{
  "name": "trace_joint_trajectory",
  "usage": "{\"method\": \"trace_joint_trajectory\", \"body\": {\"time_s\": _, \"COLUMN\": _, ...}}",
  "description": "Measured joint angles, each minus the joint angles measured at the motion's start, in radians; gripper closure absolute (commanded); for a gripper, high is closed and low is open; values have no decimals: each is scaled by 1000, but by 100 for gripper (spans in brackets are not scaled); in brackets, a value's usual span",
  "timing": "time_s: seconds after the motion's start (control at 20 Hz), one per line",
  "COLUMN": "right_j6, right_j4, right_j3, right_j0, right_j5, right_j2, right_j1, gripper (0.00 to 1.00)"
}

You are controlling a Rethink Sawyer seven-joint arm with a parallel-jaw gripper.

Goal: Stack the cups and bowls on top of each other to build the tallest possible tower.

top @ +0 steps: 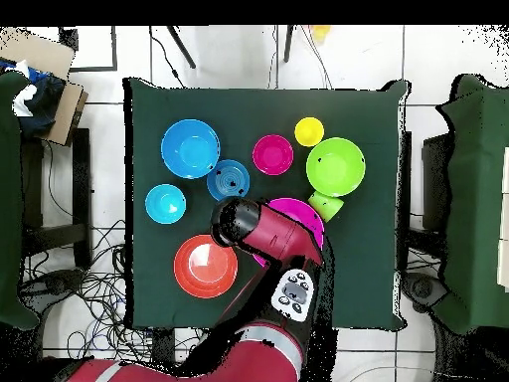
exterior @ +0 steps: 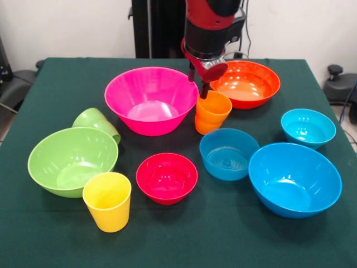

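My gripper (exterior: 198,84) is at the rim of the orange cup (exterior: 212,111), which stands tilted between the large pink bowl (exterior: 150,100) and the orange bowl (exterior: 245,84). The jaws are open at the cup's rim. The arm hides this cup in the overhead view. The green cup (exterior: 96,123) lies on its side behind the light green bowl (exterior: 72,161). The yellow cup (exterior: 107,201) stands upright in front of that bowl. The red bowl (exterior: 167,177), a small blue bowl (exterior: 228,153), a cyan bowl (exterior: 308,127) and the large blue bowl (exterior: 294,178) sit apart, upright.
Everything rests on a dark green cloth-covered table (exterior: 184,240). In the overhead view the arm (top: 268,239) covers part of the pink bowl (top: 303,211). Chairs and cables surround the table.
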Motion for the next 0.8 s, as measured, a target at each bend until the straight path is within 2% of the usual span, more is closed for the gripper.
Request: {"method": "trace_joint_trajectory", "body": {"time_s": 0.8, "right_j6": 0, "right_j4": 0, "right_j3": -21, "right_j0": -24, "right_j5": 0, "right_j2": 0, "right_j1": 67, "gripper": 0}}
